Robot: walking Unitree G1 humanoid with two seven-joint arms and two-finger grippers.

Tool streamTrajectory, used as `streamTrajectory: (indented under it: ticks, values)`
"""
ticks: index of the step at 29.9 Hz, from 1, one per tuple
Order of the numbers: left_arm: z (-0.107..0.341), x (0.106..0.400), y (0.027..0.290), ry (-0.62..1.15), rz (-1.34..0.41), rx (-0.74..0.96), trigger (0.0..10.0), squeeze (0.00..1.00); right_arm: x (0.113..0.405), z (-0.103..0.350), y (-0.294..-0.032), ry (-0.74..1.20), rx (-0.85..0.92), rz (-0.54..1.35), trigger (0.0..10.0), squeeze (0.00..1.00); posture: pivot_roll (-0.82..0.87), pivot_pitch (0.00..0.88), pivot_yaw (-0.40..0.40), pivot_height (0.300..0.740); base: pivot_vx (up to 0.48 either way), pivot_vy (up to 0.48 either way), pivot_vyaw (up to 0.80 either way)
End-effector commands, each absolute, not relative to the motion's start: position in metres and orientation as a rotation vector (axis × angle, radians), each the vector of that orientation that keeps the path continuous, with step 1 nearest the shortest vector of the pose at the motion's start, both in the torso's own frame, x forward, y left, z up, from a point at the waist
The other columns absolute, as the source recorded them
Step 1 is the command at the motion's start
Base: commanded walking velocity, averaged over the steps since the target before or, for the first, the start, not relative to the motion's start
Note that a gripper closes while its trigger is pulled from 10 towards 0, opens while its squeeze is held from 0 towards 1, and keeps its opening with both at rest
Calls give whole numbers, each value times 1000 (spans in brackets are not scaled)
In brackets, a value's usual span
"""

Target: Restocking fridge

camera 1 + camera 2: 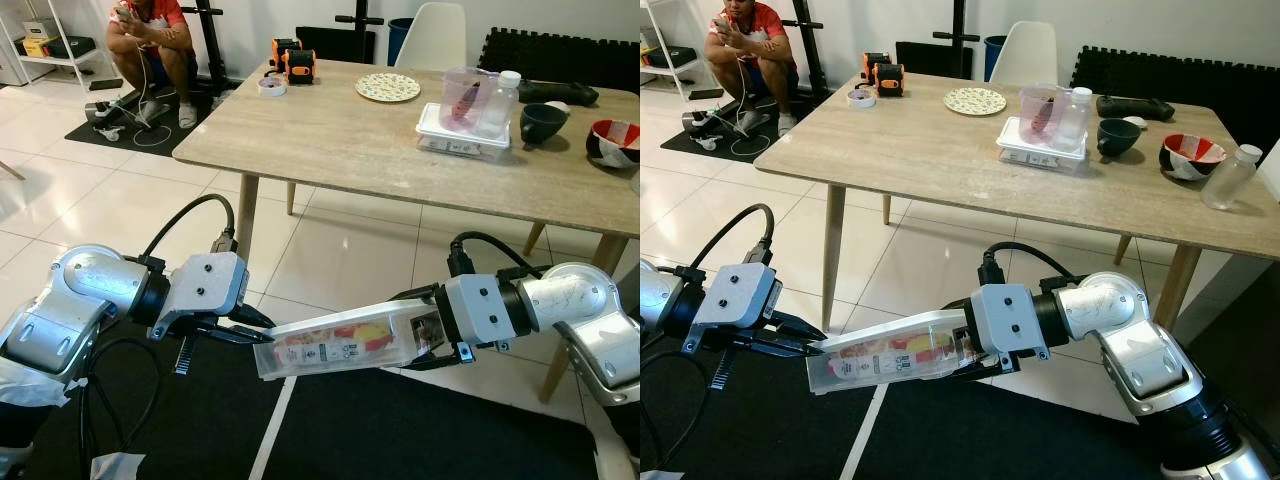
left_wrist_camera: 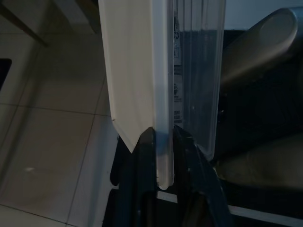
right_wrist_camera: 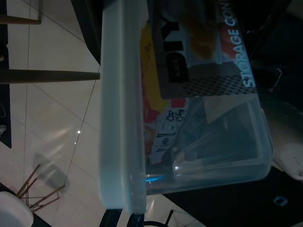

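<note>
Lower centre: clear storage container (image 1: 335, 348) held level between left pincer (image 1: 258, 334) and right pincer (image 1: 432, 345), both clamped on its ends | restocking seemingly early; more containers on counter (image 1: 330, 140).

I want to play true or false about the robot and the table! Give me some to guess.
1. Both hands hold one clear plastic box. True: left hand and right hand grip its opposite ends.
2. The box is resting on the table. False: it is held above the floor.
3. A patterned plate lies on the table. True.
4. The white chair has someone on it. False: the person crouches on the floor.
</note>
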State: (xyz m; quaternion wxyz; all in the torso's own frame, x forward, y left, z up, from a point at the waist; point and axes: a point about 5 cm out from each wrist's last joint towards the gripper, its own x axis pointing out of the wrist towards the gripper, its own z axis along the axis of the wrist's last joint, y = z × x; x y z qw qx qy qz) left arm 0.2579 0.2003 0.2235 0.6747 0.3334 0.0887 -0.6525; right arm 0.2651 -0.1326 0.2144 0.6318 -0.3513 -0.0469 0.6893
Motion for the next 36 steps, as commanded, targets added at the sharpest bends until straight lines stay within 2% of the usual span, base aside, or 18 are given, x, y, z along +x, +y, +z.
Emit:
streamTrajectory:
  ticks: [1, 5, 11, 15, 17, 20, 21, 24, 25, 26, 27, 28, 29, 30, 31, 32, 33, 36]
  values:
    - [226, 257, 195, 149, -1482, 694, 10000, 1000, 265, 214, -132, -96, -840, 1581, 0, 0, -93, 48, -5, 740, 0, 0, 0]
    - [224, 257, 193, 130, -1476, 632, 10000, 1000, 266, 208, -136, -65, -857, 1579, 0, 0, -93, 48, -5, 740, 0, 0, 0]
    - [192, 257, 211, 255, -1424, 536, 10000, 1000, 275, 186, -158, 69, -909, 1490, 0, 0, -90, 51, -7, 740, 0, 0, 0]
    - [165, 259, 225, 339, -1339, 456, 10000, 1000, 287, 162, -181, 215, -933, 1361, 0, 0, -90, 50, -10, 740, 0, 0, 0]
    - [132, 263, 237, 397, -1185, 373, 10000, 1000, 295, 130, -206, 344, -881, 1200, 0, 0, -92, 45, -11, 740, 0, 0, 0]
    - [116, 264, 242, 426, -1112, 338, 10000, 1000, 297, 114, -216, 398, -849, 1122, 0, 0, -92, 43, -12, 740, 0, 0, 0]
    - [84, 262, 252, 479, -957, 263, 10000, 0, 294, 83, -233, 490, -783, 959, 0, 0, -91, 42, -13, 740, 0, 0, 0]
    - [57, 257, 258, 532, -826, 209, 10000, 0, 288, 59, -246, 560, -731, 816, 0, 0, -88, 41, -13, 740, 0, 0, 0]
    - [35, 250, 262, 559, -679, 143, 10000, 0, 280, 38, -256, 609, -644, 650, 0, 0, -85, 42, -14, 740, 0, 0, 0]
    - [35, 250, 262, 559, -679, 143, 10000, 0, 280, 38, -256, 609, -644, 650, 0, 0, -85, 42, -14, 740, 0, 0, 0]
    - [14, 243, 267, 583, -503, 80, 10000, 0, 270, 19, -266, 650, -529, 456, 0, 0, -85, 41, -13, 740, 0, 0, 0]
    - [14, 243, 267, 583, -503, 80, 10000, 0, 270, 19, -266, 650, -529, 456, 0, 0, -85, 41, -13, 740, 0, 0, 0]
    - [1, 237, 269, 601, -379, 19, 10000, 0, 261, 6, -273, 678, -427, 309, 9882, 0, -85, 41, -13, 740, 0, 0, 0]
    - [1, 237, 269, 601, -379, 19, 10000, 0, 261, 6, -273, 678, -427, 309, 9882, 0, -85, 41, -13, 740, 0, 0, 0]
    - [-13, 228, 271, 625, -250, -40, 10000, 0, 248, -7, -277, 707, -315, 182, 10000, 0, -85, 41, -13, 740, 0, 0, 0]
    - [-13, 228, 271, 625, -250, -40, 10000, 0, 248, -7, -277, 707, -315, 182, 10000, 0, -85, 41, -13, 740, 0, 0, 0]
    - [-23, 220, 272, 648, -153, -78, 10000, 0, 237, -17, -279, 732, -232, 103, 10000, 0, -85, 41, -13, 740, 0, 0, 0]
    - [-34, 208, 272, 675, -49, -147, 10000, 0, 224, -29, -277, 762, -161, 48, 10000, 0, -86, 45, -8, 740, 0, 0, 0]
